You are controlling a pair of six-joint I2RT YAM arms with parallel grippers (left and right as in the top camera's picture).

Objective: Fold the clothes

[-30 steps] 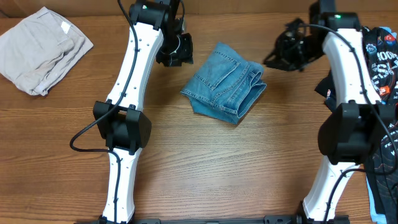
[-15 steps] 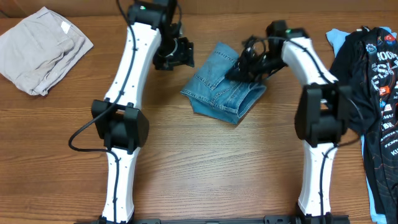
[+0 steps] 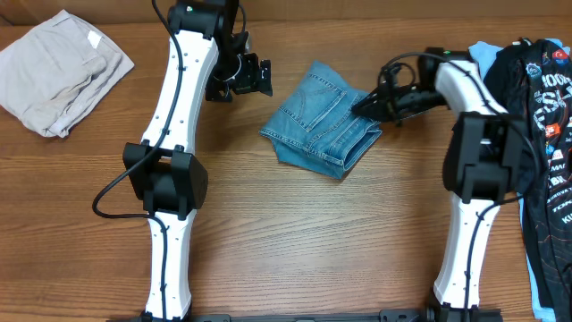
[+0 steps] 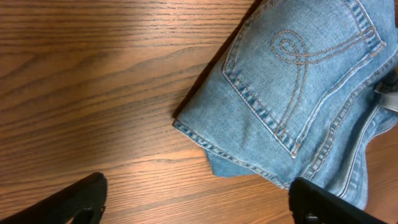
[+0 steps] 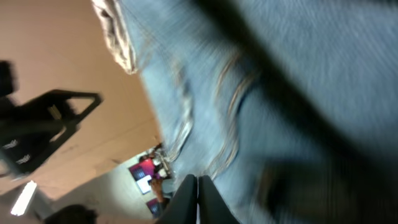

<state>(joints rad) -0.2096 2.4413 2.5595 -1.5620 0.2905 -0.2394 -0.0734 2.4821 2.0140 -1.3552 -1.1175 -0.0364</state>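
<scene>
The right pincer (image 3: 368,105) now sits at the right edge of the folded jeans (image 3: 320,118). 1 second ago that arm hung well off to the right, and 0.5 seconds ago it reached over their far right corner. Its wrist view is blurred and full of denim. The 2 fingers look pressed together, but I cannot tell whether cloth is caught between them. The left pincer (image 3: 243,77), spread wide and empty, has drawn slightly left and hovers near the jeans' far left side. The bundle has kept its shape, so I judge this fold is being tidied, not begun anew.

On the worktop (image 3: 295,233), the black printed T-shirt (image 3: 547,116) sprawls at the right edge over a pale-blue garment (image 3: 483,54), both seemingly unfolded. The beige trousers (image 3: 58,72) lie bundled far left. The jeans rest centre-far, pocket up. No basket or bin shows, so everything lies straight on the wood.
</scene>
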